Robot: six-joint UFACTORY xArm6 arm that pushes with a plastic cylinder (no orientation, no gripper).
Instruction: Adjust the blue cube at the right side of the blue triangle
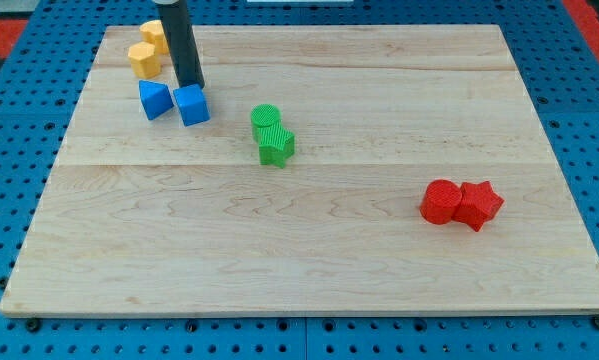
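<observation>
Blue cube [191,104] sits just right of the blue triangle [155,99], near the tabletop's [329,260] top left.

No hand here; my tip [191,86] touches the cube's top edge. A skewed push may spin it or jostle the triangle and yellow blocks [147,58].

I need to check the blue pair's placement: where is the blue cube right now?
The blue cube sits in the view's upper left part of the board, immediately to the view's right of the blue triangle, about touching it, with my tip at its top edge.

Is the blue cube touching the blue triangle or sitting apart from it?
Apart, barely: a thin strip of wood shows between the blue cube and the blue triangle. My tip is at the cube's top edge.
</observation>
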